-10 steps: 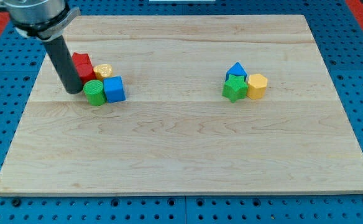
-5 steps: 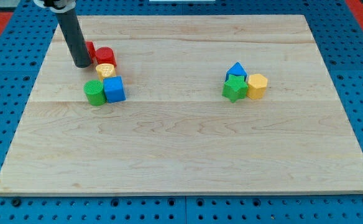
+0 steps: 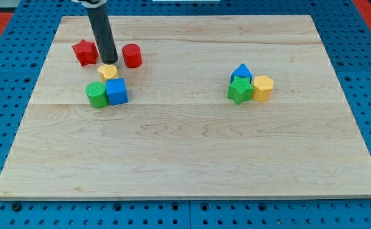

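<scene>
1. Down on the board, my tip (image 3: 108, 61) sits in the gap between two red blocks, at the view's upper left. It is a bare rod end, holding nothing.
2. I see the red star-shaped block (image 3: 84, 52) just to the tip's left and the red cylinder (image 3: 131, 55) a little to its right; whether the rod touches either, I cannot tell.
3. Right below the tip lies a small yellow block (image 3: 108, 72), its top edge at or under the rod's end; it is heart-shaped.
4. Under that, a green cylinder (image 3: 96, 94) and a blue cube (image 3: 117, 91) stand side by side, touching, the yellow one resting against the cube's upper edge.
5. Well apart, toward the view's right, I have a tight cluster: a blue triangular block (image 3: 241, 71) at the back, a green star-shaped block (image 3: 239, 90) in front of it, and a yellow hexagonal block (image 3: 262, 87) beside them on the right.
6. All of it rests on a pale wooden board (image 3: 192, 146), laid over a blue perforated table (image 3: 7, 70).
</scene>
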